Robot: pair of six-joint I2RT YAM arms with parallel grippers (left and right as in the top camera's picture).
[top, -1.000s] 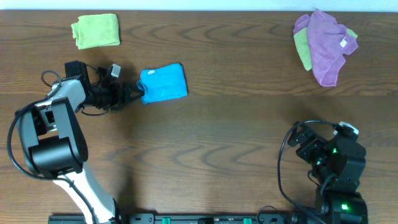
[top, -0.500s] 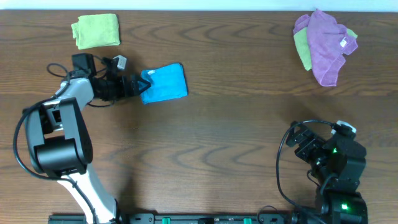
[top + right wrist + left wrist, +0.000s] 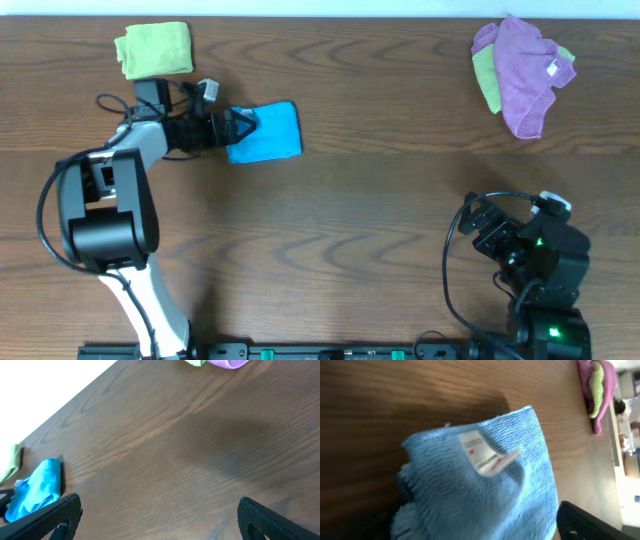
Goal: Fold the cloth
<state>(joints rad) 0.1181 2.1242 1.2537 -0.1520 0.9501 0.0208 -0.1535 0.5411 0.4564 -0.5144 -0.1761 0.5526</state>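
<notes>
Finds the left hand [image 3: 248, 122] farther right and a little higher on the desk [image 3: 350, 210] than a second ago: then just at the left edge of the cloth [image 3: 272, 132], now reaching over that edge. Finds the left arm's elbow swung up and to the right along with it. Sees no shift in the cloth itself, which lies as a compact blue rectangle left of centre toward the far side of the desk, below and to the right of the lime-green cloth [image 3: 155, 48]. Sees no change on the right side either: right hand [image 3: 159, 507] raised at the near right, fingers spread wide with only wood grain between them. Shows, from above, the left fingers splayed in a V over the cloth's left end. Shows, from the left wrist, one dark finger [image 3: 600, 522] at the lower right and a dark shape at the lower left, with blue pile filling the space between and a white label [image 3: 482, 455] lying face up by a fold. Reads the left hand as apart, not clamped on the cloth. Cannot tell whether the fingertips touch the pile. Places the purple cloth [image 3: 525, 70] well apart at the far right.
</notes>
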